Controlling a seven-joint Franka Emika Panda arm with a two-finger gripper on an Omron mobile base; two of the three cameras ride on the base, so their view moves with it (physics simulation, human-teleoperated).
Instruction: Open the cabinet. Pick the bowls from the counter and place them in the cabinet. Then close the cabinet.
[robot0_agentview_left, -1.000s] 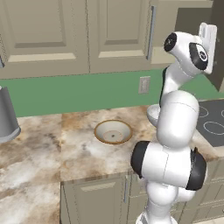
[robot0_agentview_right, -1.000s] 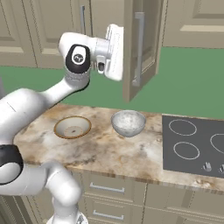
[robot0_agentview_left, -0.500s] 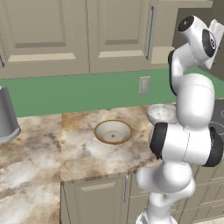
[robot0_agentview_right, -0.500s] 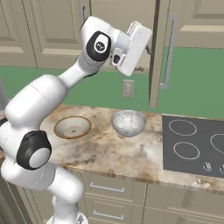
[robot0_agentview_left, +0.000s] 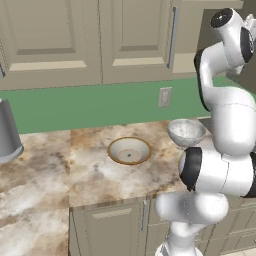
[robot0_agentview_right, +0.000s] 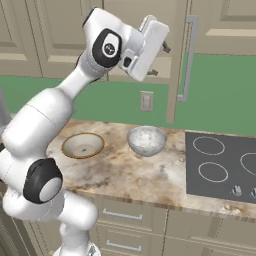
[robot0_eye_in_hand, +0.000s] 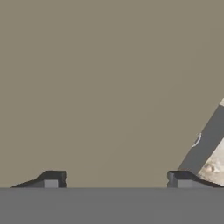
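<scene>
Currently in the opening step. The beige two-door wall cabinet (robot0_agentview_left: 135, 40) hangs above the back edge of the marbled stone counter (robot0_agentview_left: 90, 175). Its right door (robot0_agentview_right: 177, 75) is swung out and appears nearly edge-on in the right base view, with the long silver bar handle (robot0_agentview_right: 189, 57) on its far side. Your hand (robot0_eye_in_hand: 116, 183) is raised to door height. Its dark fingertips (robot0_eye_in_hand: 51, 181) stand apart with nothing between them, and they face a flat beige panel at close range.

Both bowls sit on the counter. The cream bowl with the orange-brown rim (robot0_agentview_left: 129, 150) is mid-counter. The mottled grey-white bowl (robot0_agentview_left: 186, 132) is near the right end, beside the dark stovetop (robot0_agentview_right: 220, 165).

Procedure, as I judge it:
- Get the door wide enough that the arm can pass a bowl through without brushing its edge.
- Push on the panel with a flat contact, along the hinge arc and not straight ahead.
- I can't tell from these views whether the left door needs opening too, so check before you descend.
- Keep the elbow high, because the grey-white bowl lies under the arm's path.

Against the frames a second ago:
- The hand has swung to the right and the fingers are again spread.
- The door edge sits further right in the right base view.
- The bowls and cameras are unmoved.
</scene>
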